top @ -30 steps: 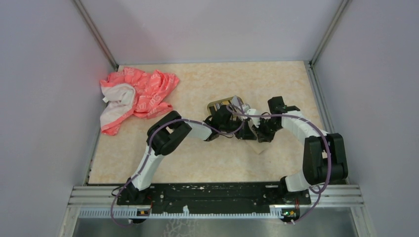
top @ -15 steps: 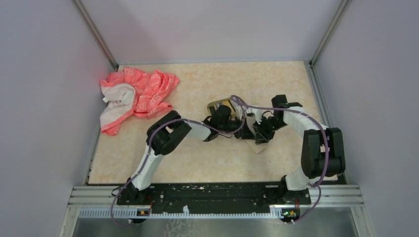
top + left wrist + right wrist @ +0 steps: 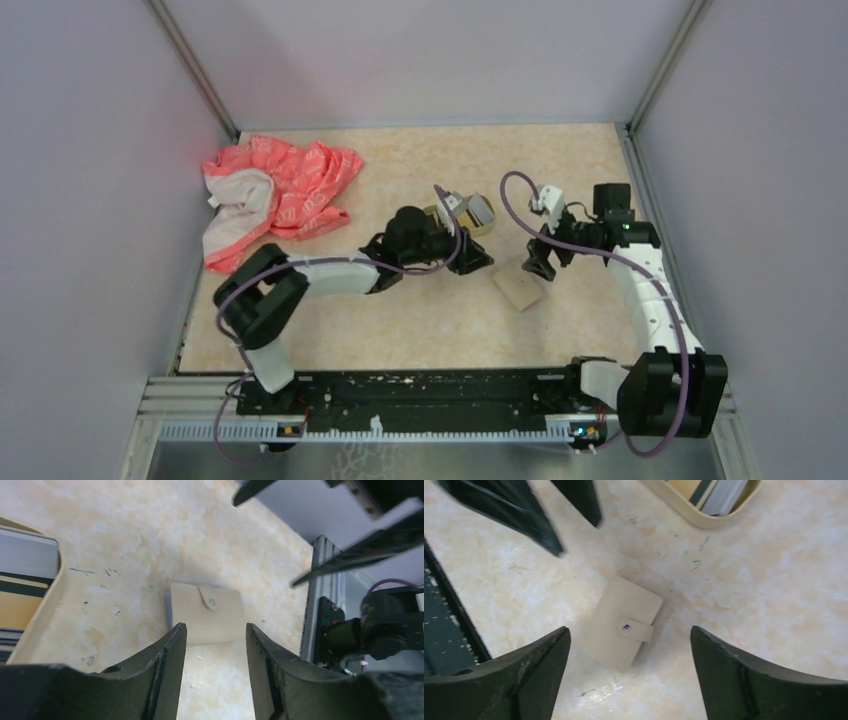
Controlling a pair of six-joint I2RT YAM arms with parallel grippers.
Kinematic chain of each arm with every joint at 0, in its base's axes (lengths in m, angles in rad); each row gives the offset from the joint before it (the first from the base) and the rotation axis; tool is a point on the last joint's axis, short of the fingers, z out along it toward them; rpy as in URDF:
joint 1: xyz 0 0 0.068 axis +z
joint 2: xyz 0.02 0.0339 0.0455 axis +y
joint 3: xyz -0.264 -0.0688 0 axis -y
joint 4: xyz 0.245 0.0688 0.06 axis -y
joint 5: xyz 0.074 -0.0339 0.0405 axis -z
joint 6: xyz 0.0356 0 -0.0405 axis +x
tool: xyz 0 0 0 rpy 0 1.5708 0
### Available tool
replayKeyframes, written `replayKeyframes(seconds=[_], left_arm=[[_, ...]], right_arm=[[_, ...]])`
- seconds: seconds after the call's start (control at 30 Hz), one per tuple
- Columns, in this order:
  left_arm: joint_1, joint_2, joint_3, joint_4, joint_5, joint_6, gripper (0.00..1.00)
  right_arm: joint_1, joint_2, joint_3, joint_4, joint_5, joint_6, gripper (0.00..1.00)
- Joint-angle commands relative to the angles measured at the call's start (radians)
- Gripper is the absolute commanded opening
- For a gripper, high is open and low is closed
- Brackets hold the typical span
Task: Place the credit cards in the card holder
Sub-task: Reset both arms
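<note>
The card holder (image 3: 518,290) is a tan folded wallet with its snap tab shut, lying flat on the table. It shows in the left wrist view (image 3: 207,612) with a grey-blue edge along its left side, and in the right wrist view (image 3: 624,625). A shallow gold-rimmed tin (image 3: 478,210) behind it holds credit cards (image 3: 25,555) (image 3: 719,492). My left gripper (image 3: 470,258) (image 3: 216,627) hangs open just left of the wallet, with nothing between its fingers. My right gripper (image 3: 540,265) (image 3: 630,630) is open wide above the wallet's right side, also holding nothing.
A crumpled pink and white cloth (image 3: 275,195) lies at the back left. Grey walls and metal rails close in the table on three sides. The black mounting rail (image 3: 430,395) runs along the near edge.
Both grippers were shut close together at the wallet and have opened and drawn apart. The left arm pulled back left, the right arm lifted up. The wallet stays on the table.
</note>
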Motion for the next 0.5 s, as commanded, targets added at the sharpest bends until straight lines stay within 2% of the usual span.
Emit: replayKeyframes(seconds=[0.0, 0.07, 0.1, 0.17, 0.33, 0.47], left_arm=[[0.012, -0.249, -0.141, -0.03, -0.112, 0.171, 0.6], [0.045, -0.378, -0.199, -0.094, -0.153, 0.162, 0.74], [0.084, -0.458, -0.231, -0.108, -0.138, 0.15, 0.86], [0.152, -0.574, -0.285, -0.143, -0.101, 0.107, 0.98], [0.235, -0.817, -0.313, -0.335, -0.112, 0.042, 0.99], [0.243, -1.019, -0.322, -0.464, -0.194, 0.01, 0.99]], right_arm=[[-0.04, -0.084, 0.043, 0.166, 0.073, 0.225, 0.98], [-0.055, -0.116, 0.07, 0.25, 0.151, 0.391, 0.98], [-0.056, -0.133, 0.082, 0.287, 0.218, 0.458, 0.98], [-0.056, -0.166, 0.087, 0.372, 0.291, 0.603, 0.98], [-0.057, -0.242, 0.147, 0.371, 0.149, 0.71, 0.98], [-0.057, -0.274, 0.162, 0.429, 0.207, 0.909, 0.98]])
